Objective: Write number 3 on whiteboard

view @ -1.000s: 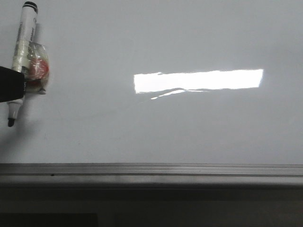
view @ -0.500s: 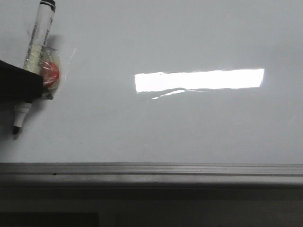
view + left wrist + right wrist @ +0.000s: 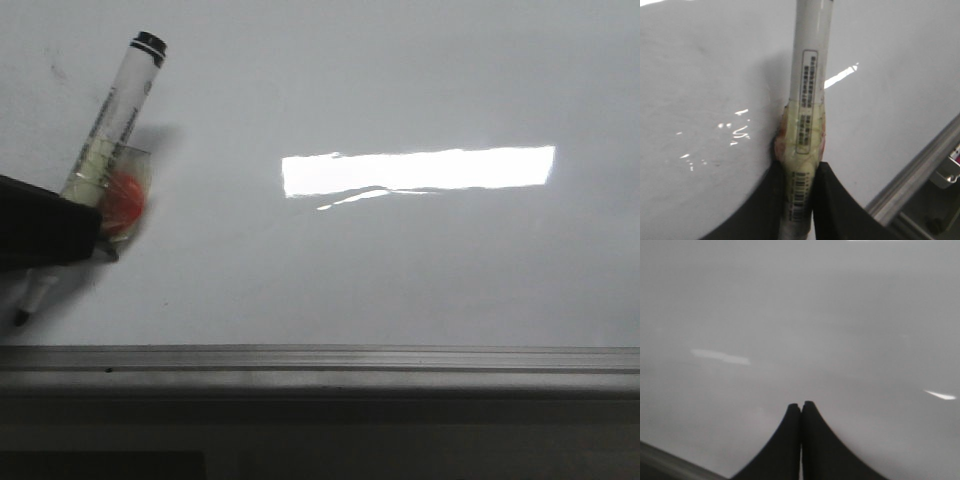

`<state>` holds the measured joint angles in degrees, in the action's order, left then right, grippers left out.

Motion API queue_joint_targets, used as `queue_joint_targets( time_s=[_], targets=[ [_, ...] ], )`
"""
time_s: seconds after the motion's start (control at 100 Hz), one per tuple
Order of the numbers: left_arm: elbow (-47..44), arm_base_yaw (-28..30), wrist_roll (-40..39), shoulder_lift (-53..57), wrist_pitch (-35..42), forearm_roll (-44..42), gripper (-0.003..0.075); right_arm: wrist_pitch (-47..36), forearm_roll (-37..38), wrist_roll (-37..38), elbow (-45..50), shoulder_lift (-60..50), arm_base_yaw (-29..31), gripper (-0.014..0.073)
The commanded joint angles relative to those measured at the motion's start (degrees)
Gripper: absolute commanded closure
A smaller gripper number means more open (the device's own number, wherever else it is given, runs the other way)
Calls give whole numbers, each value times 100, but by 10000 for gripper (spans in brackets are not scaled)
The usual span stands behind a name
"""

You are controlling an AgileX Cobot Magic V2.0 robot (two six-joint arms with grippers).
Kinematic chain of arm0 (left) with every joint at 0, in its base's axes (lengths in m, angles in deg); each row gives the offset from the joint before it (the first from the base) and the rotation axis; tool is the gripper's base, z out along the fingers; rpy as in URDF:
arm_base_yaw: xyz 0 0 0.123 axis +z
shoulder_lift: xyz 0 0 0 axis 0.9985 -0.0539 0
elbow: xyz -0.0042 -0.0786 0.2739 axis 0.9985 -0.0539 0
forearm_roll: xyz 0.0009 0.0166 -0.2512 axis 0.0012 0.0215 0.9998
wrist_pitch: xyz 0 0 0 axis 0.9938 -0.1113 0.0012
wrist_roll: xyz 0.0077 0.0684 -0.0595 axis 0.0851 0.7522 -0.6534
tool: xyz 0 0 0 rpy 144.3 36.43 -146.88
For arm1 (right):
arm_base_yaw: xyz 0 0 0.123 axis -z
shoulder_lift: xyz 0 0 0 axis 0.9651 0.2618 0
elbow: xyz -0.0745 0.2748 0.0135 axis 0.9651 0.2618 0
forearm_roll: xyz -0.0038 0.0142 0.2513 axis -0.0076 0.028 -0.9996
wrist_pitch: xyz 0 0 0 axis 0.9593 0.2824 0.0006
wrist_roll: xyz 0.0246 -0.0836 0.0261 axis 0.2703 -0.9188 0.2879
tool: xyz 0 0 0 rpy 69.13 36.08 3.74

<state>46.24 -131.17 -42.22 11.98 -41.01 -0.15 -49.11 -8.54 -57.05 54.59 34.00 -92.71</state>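
Observation:
The whiteboard [image 3: 400, 270] is glossy white-grey and fills most of the front view. No number 3 shows on it. My left gripper [image 3: 45, 235] is at the far left, shut on a white marker pen [image 3: 120, 100] wrapped in yellowish tape with a red patch. The pen is tilted, black cap end up and to the right, tip [image 3: 20, 317] low near the board's front edge. In the left wrist view the gripper [image 3: 800, 167] clamps the taped pen [image 3: 809, 75] over the board [image 3: 705, 100]. My right gripper [image 3: 801, 404] is shut and empty over bare board [image 3: 800, 315]; it is not in the front view.
A grey metal edge strip [image 3: 320, 360] runs along the board's near side, and also shows in the left wrist view [image 3: 915, 175]. A bright rectangular glare [image 3: 420, 170] lies mid-board. A faint dark smudge [image 3: 55, 70] sits at the far left top.
The pen has tilted further, its cap end swinging right and down, and its tip has dropped toward the board's front edge. My left gripper sits slightly lower.

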Motion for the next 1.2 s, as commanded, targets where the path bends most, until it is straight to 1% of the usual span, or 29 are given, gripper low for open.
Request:
queue_joint_targets(
  time_s=[0.0, 0.15, 0.22, 0.29, 0.34, 0.39, 0.41, 0.45, 0.55, 0.67, 0.87, 0.92, 0.96, 0.99, 1.04, 1.09, 1.19],
  targets=[
    [129, -140, -48, 63, 420, -461, 741, -555, -76, -165, -457, 584, -666, 658],
    [129, -194, -48, 63, 691, -1400, 741, -872, 15, -165, -919, 1553, -1986, 654],
    [129, -194, 4, 63, 706, -1865, 741, -788, 58, -165, -1185, 1986, -2563, 595],
    [129, -194, 4, 63, 718, -2274, 741, -702, 58, -165, -1442, 2374, -3044, 455],
    [129, -194, 4, 63, 767, -2497, 741, -665, 58, -165, -1602, 2600, -3310, 311],
    [129, -194, 4, 63, 834, -2737, 741, -678, 58, -165, -1738, 2793, -3498, 207],
    [129, -194, 4, 63, 862, -2841, 741, -678, 58, -165, -1791, 2886, -3576, 176],
    [129, -194, 4, 63, 916, -3032, 741, -731, 58, -165, -1891, 2991, -3655, 153],
    [129, -194, 4, 63, 1061, -3319, 741, -874, 58, -165, -2094, 3242, -3834, 186],
    [129, -194, 4, 63, 1088, -3325, 741, -912, 58, -165, -2341, 3514, -4018, 230],
    [129, -194, 4, 63, 1179, -3340, 741, -888, 58, -165, -2582, 3853, -4031, 272],
    [129, -194, 4, 63, 1211, -3340, 741, -868, 58, -165, -2606, 3886, -4031, 314],
    [129, -194, 4, 63, 1227, -3340, 741, -868, 58, -165, -2616, 3899, -4031, 379],
    [129, -194, 4, 63, 1242, -3340, 741, -880, 58, -165, -2614, 3899, -4031, 435],
    [129, -194, 4, 63, 1242, -3428, 741, -891, 58, -165, -2614, 3899, -4031, 566],
    [129, -194, 4, 52, 1232, -3568, 740, -921, 58, -165, -2614, 3899, -4031, 667],
    [129, -194, 4, 52, 1232, -3627, 739, -912, 58, -165, -2614, 3899, -4031, 661]
  ],
)
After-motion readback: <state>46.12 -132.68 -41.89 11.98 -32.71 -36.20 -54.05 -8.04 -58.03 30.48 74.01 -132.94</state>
